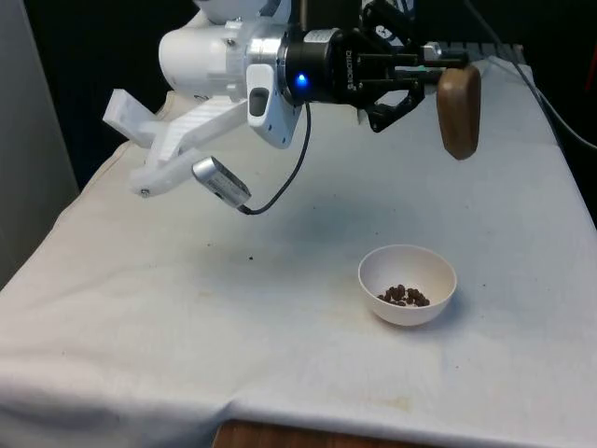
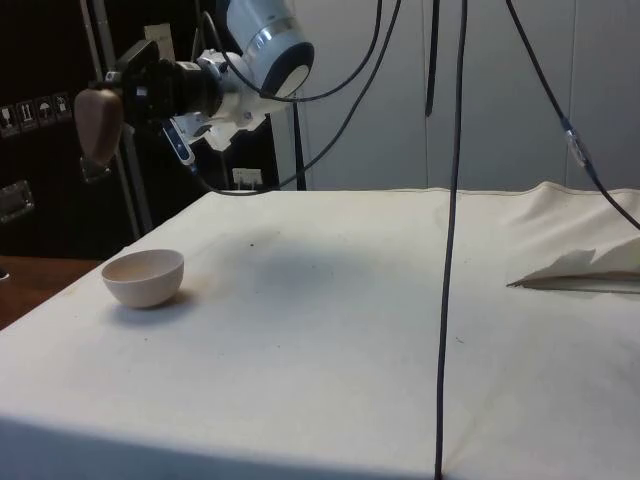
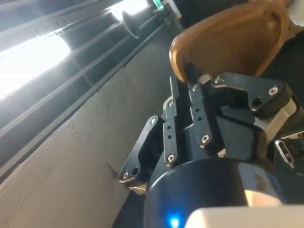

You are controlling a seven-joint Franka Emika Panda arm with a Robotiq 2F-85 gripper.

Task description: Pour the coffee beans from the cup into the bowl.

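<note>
Item, front view's left to right: counter (image 1: 140,308) under a white cloth, with a few dark specks, perhaps stray beans, near its middle; gripper (image 1: 424,79) held high and turned sideways, its fingers clamped on the rim of a brown cup (image 1: 459,112); below and a little toward the front view's left of the cup, a white bowl (image 1: 408,284) standing upright, holding a small heap of coffee beans (image 1: 404,296). Cup: tipped past level, hanging well above the counter, apart from the bowl. In the side view the cup (image 2: 98,124) hangs above the bowl (image 2: 144,278), slightly offset from it. Judged state: the beans appear to be already in the bowl, so the pour looks largely done. To finish well: keep the mouth over the bowl's centre until nothing more drops, hold the tilt steady without shaking, then turn the cup back upright before carrying it away, so that no late bean lands on the cloth. Hard to make out: the cup's inside is not shown from the front or side, so whether beans remain in it cannot be told. In the wrist view the cup (image 3: 228,42) stands behind the black fingers (image 3: 197,102), its mouth turned toward the camera. In the side view the bowl's contents are hidden by its wall.
</note>
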